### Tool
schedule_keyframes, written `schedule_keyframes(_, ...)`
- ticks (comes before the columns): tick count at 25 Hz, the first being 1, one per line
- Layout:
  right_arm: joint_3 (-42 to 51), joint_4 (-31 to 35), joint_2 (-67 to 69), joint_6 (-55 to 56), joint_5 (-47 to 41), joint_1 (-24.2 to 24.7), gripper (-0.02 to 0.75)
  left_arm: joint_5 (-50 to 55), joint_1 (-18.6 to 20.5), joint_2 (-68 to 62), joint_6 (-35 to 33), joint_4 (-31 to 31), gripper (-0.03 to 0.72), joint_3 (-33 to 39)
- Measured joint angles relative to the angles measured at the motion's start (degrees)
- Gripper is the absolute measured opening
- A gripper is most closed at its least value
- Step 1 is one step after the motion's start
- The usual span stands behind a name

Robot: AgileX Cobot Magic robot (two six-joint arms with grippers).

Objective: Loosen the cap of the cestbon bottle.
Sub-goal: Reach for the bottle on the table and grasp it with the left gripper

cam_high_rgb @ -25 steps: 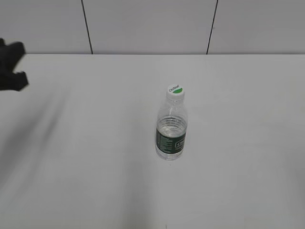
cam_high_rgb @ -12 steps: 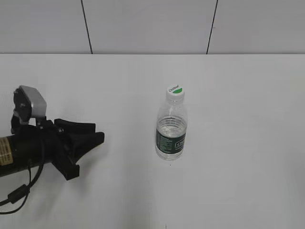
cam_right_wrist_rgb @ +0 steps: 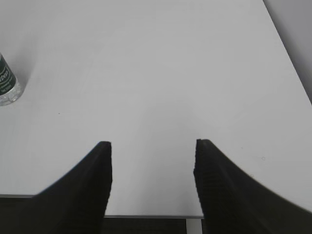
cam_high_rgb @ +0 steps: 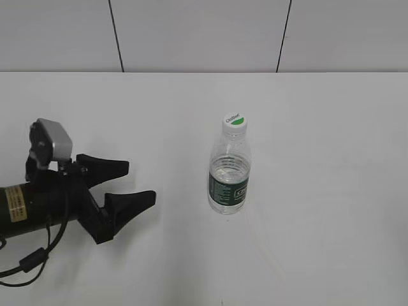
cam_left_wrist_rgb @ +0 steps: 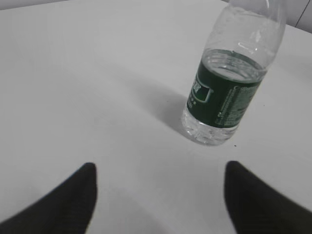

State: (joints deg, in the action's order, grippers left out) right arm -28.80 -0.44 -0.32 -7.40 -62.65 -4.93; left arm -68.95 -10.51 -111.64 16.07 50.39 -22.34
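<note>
The cestbon bottle point(cam_high_rgb: 229, 173) stands upright mid-table, clear and ribbed with a dark green label. Its white cap point(cam_high_rgb: 234, 121) with a green half-disc sits on top. The bottle also shows in the left wrist view point(cam_left_wrist_rgb: 229, 83), its cap cut off by the frame top, and at the left edge of the right wrist view point(cam_right_wrist_rgb: 7, 83). My left gripper point(cam_high_rgb: 139, 183) is open and empty, left of the bottle, its fingers pointing at it; its fingertips show in the left wrist view point(cam_left_wrist_rgb: 160, 170). My right gripper point(cam_right_wrist_rgb: 152, 144) is open and empty over the table's near edge, out of the exterior view.
The white table point(cam_high_rgb: 319, 127) runs back to a panelled grey wall point(cam_high_rgb: 204, 32). The table's near edge point(cam_right_wrist_rgb: 146, 215) shows under the right fingers, and its right edge runs along the right of that view.
My left arm has come in from the far left edge and moved right toward the bottle, and its fingers have spread open. The bottle has not moved.
</note>
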Motion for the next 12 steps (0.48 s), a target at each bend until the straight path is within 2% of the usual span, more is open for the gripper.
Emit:
schedule_keyframes(2,0.0,0.0,0.0,0.0,0.0,0.0,0.424,0.0,-1.59,0.0,0.06,0.05,0.579,-1.12)
schedule_keyframes(3,0.0,0.0,0.0,0.0,0.0,0.0,0.424,0.0,-2.42,0.0,0.13,0.05,0.587,-1.8)
schedule_keyframes(9,0.0,0.0,0.0,0.0,0.0,0.0,0.424,0.63,-6.33,-0.05,3.2,1.19,0.576,-6.77)
schedule_keyframes(12,0.0,0.0,0.0,0.0,0.0,0.0,0.424,0.82,-6.45,-0.05,6.23,6.29,0.576,-10.19)
